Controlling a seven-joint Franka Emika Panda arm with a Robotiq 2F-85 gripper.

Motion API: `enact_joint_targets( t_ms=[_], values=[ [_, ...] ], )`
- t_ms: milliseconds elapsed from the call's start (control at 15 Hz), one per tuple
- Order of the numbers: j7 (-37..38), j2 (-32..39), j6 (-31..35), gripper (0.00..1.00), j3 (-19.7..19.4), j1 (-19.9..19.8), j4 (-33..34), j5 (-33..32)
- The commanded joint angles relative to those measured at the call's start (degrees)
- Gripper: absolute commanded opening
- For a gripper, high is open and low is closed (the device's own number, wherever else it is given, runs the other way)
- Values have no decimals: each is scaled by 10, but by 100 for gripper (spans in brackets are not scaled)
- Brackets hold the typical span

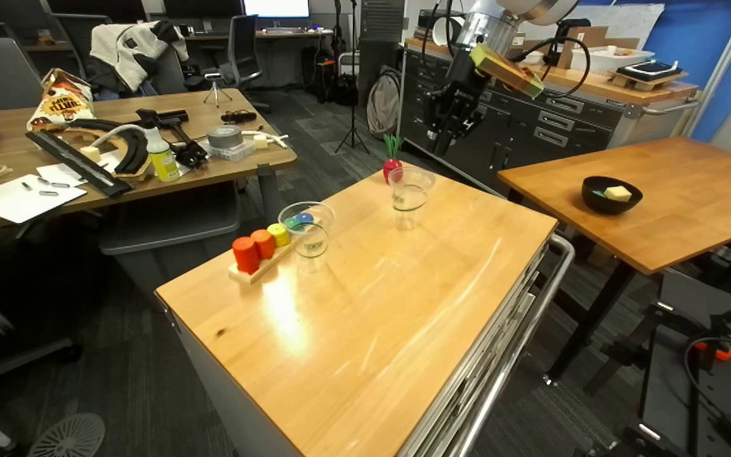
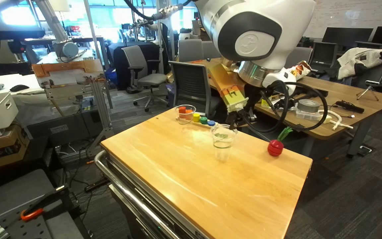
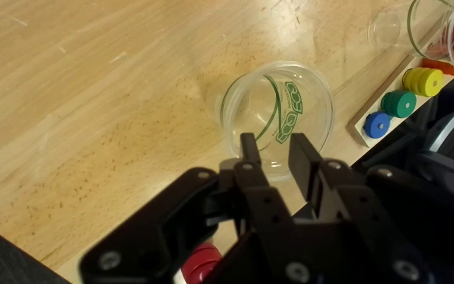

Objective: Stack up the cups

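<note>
Two clear cups with green print stand upright and apart on the wooden cart top. The nearer cup shows in the wrist view (image 3: 309,102) under and just beyond my fingertips, and in both exterior views (image 1: 408,198) (image 2: 223,143). The farther cup stands beside the colored blocks, at the upper right of the wrist view (image 3: 398,29) and in both exterior views (image 1: 312,244) (image 2: 185,120). In an exterior view, red and orange blocks show through it. My gripper (image 3: 271,148) is partly open and empty, above the nearer cup; it also shows in both exterior views (image 1: 443,136) (image 2: 233,124).
A wooden strip (image 1: 252,277) with red, orange, yellow, green and blue blocks lies along the cart's edge. A red toy radish (image 1: 393,170) (image 2: 275,148) stands near the nearer cup. A metal rail (image 1: 530,343) runs along the cart's side. A black bowl (image 1: 610,195) sits on another table.
</note>
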Motion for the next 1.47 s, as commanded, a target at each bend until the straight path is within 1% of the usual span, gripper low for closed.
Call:
enact_joint_targets(
  t_ms=[0, 200, 267, 333, 533, 667, 800, 933, 1000, 1133, 1400],
  values=[
    [-16, 5, -8, 61, 15, -12, 17, 16],
    [-9, -14, -5, 83, 18, -3, 7, 8],
    [3, -25, -10, 90, 17, 7, 2, -7],
    [12, -35, -10, 99, 15, 18, -4, -23],
    [53, -61, -32, 100, 10, 63, -12, -96],
    [99, -69, -46, 100, 8, 100, -8, -155],
    [140, -63, -66, 100, 12, 134, 4, -204],
    [165, -48, -76, 100, 19, 160, 18, -233],
    [170, -38, -80, 100, 23, 169, 27, -238],
    [158, -17, -88, 100, 36, 175, 41, -222],
    [158, 36, -74, 100, 49, 178, 77, -207]
  ],
)
